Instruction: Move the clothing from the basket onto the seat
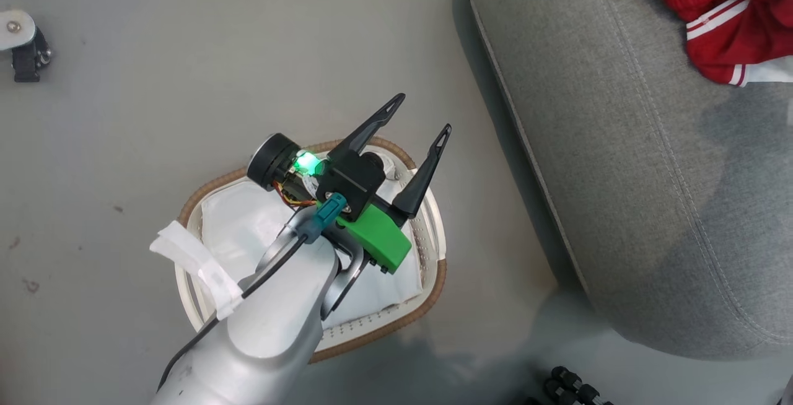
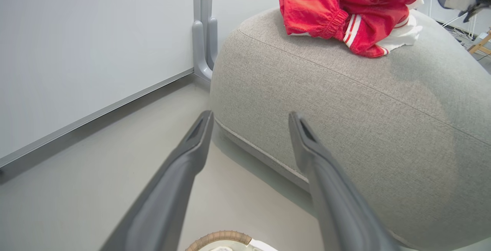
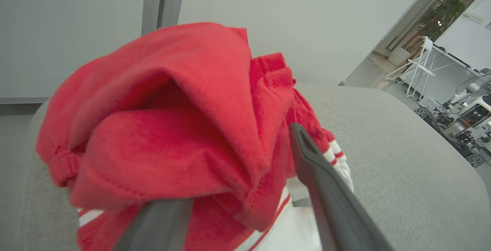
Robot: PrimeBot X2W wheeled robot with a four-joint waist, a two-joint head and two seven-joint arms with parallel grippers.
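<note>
Clothing: A loose heap of soft bright red sports garments with thin white stripes (image 1: 712, 2) is being pictured lying on top of the large grey fabric-upholstered sofa seat (image 1: 619, 176), near its rounded end.
Right jaws: The right jaws are being held wide apart against that heap, with red cloth draped over one finger (image 3: 153, 228) and bunched between the two. Nothing is being pinched.
Reason, right: The heap is judged to be being let go there so that it settles on the cushion.
Left jaws: The left jaws are being kept fully spread and empty, raised above the basket and pointed towards the sofa.
Reason, left: They are judged to be being held ready for whatever the basket may yet hold.
Basket: The oval white perforated plastic laundry basket with a brown woven rim (image 1: 435, 281) is being shown standing on the grey floor (image 1: 186, 83), just beside the sofa.
Contents: Its white cloth lining (image 1: 229, 219) is being seen bare. No red is being shown in the uncovered part, and the middle is being hidden by the pale forearm (image 1: 279, 312).
</note>
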